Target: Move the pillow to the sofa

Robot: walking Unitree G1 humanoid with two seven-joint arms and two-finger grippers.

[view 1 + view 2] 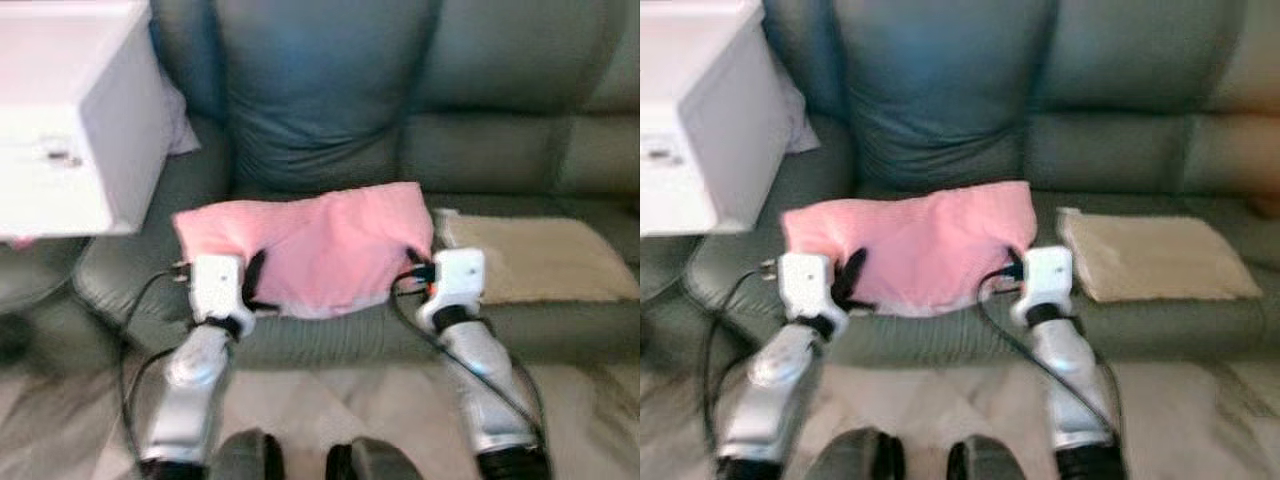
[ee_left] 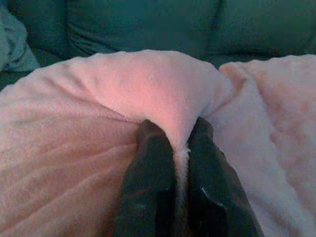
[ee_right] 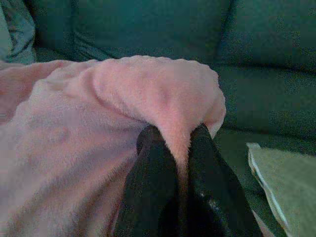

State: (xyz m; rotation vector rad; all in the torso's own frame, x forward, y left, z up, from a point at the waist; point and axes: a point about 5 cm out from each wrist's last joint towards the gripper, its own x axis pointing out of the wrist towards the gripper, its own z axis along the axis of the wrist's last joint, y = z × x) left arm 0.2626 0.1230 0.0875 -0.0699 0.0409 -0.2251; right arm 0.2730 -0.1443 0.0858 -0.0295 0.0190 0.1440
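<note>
A soft pink fleece pillow point(image 1: 310, 245) hangs in the air in front of and above the seat of a dark green leather sofa point(image 1: 500, 110), held at both ends by a silver-armed humanoid robot standing just before it. The left gripper point(image 2: 181, 148) has its two long black jaws pressed together on a raised fold of the pillow's fleece, the fabric pinched up between them in the left wrist view. The right gripper point(image 3: 182, 143) is likewise clamped on a bunched corner of the pillow, the pink pile bulging over its jaws in the right wrist view. Between the two pairs of jaws the pillow stretches broad and slightly slack, its lower edge hanging free and its upper edge in front of a dark green back cushion point(image 1: 315, 90) that leans against the sofa's backrest. Just beyond the right jaws, on the outer side, a flat beige rectangular cushion point(image 1: 535, 258) rests on the seat, close beside the pillow's corner. Out past the left jaws, a white box-like cabinet point(image 1: 70, 110) stands over the sofa's arm, with a pale lilac cloth point(image 1: 180, 120) showing behind it. Below the grippers, black cables trail along both arms above a pale marbled floor point(image 1: 300, 410).
</note>
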